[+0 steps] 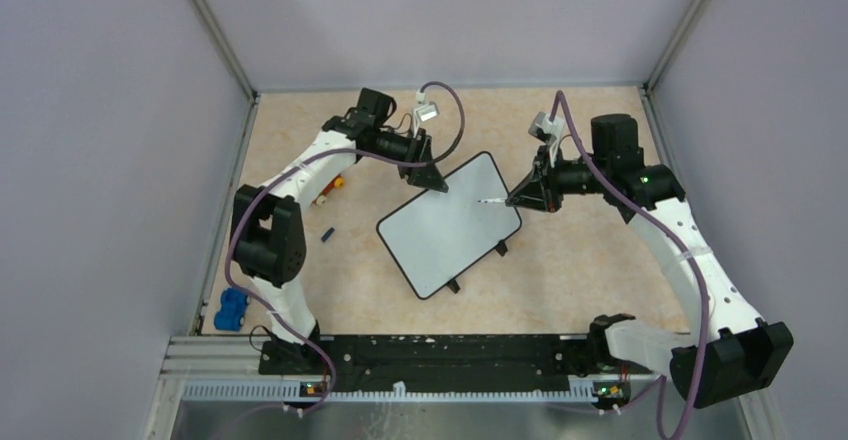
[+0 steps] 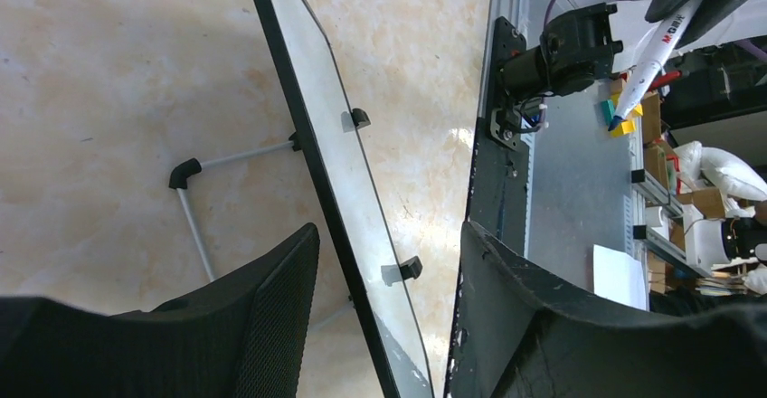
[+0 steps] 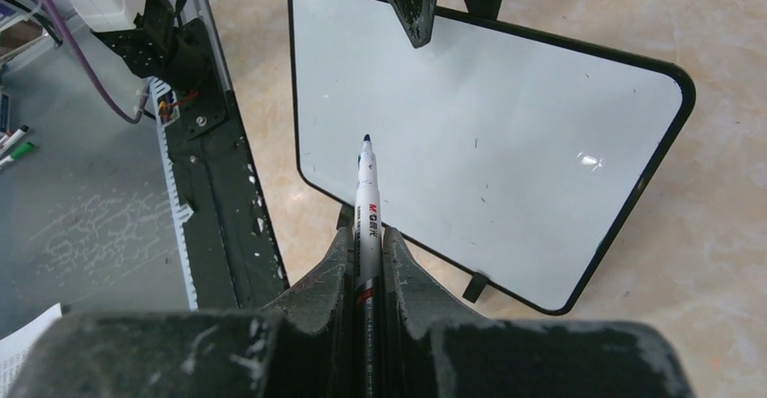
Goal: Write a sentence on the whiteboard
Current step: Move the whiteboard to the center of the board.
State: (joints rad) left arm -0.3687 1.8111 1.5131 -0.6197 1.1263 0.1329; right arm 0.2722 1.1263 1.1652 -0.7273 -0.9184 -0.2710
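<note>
Nothing written yet. The whiteboard [image 1: 450, 225] is blank and there is no trace of the sentence on it, so all the writing is left to do.

Setup looks mostly in place:
- The right gripper [image 3: 368, 235] is clamped on a white marker [image 3: 366, 181]. The cap is off and the dark tip points at the board's face. I can't tell if the tip touches.
- The left gripper [image 1: 438, 186] straddles the board's far edge, one finger on each side. Its jaws are apart, with gaps showing in the left wrist view, so it has no grip on the board.

The board sits mid-table between the two arms, turned diagonally in the top view and propped at a tilt on small black feet. It has a thin black frame, rounded corners and a white face with a few tiny specks and a glare spot.

Likely next steps: steady the board, then make the first stroke.
</note>
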